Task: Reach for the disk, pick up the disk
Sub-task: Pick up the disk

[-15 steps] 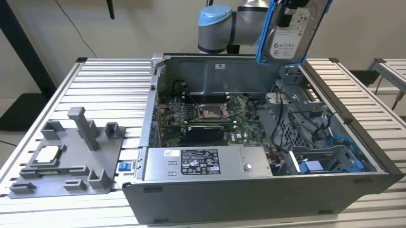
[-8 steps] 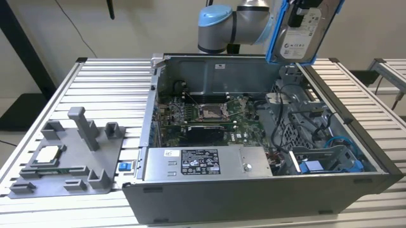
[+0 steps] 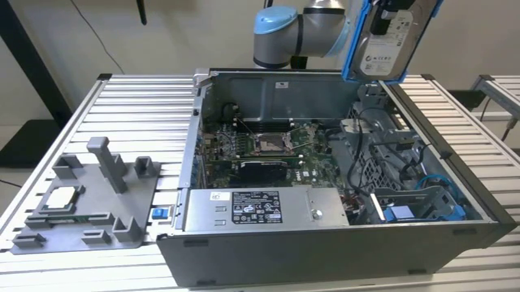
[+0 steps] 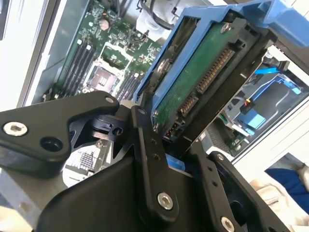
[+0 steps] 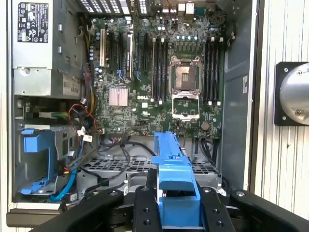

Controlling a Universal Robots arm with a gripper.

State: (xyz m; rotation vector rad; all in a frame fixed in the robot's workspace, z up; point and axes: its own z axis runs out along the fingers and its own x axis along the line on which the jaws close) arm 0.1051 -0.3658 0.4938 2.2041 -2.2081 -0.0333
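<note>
- The disk [image 3: 388, 38] is off its seat and in the air, high above the far right corner of the open computer case [image 3: 325, 255] in the exterior view; nothing carries it but the tool.
- The gripper [image 4: 164, 140] is closed on the disk. In the second wrist view, one black finger [image 4: 147, 159] lies against the blue rail [image 4: 166, 63] on one side, and the opposite finger sits at the other side of the disk.
- In the first wrist view the blue rail stands between the two black fingers, confirming a pinch across the disk's narrow dimension.
- Governing relation: the disk's long axis runs outward from the fingers, continuing the line of the gripper. In the exterior view it hangs close to upright, slightly tilted, with the white label facing the camera.
- The green circuit board and connector edge of the disk [image 4: 203, 72] face the second wrist camera; the labelled face is turned away from it.
- Judgement: reach and grasp appear complete, and the disk appears lifted clear of the case wall.
- Below the disk, inside the case at its near right corner, an empty blue drive bay [image 3: 422, 207] stands well apart from the held disk.
- The motherboard [image 5: 159, 72] lies open on the case floor, untouched by the tool.
- The grey fixture plate [image 3: 81, 207], on the slatted table [image 3: 138, 103] at the exterior view's left, is well apart from the work.
</note>
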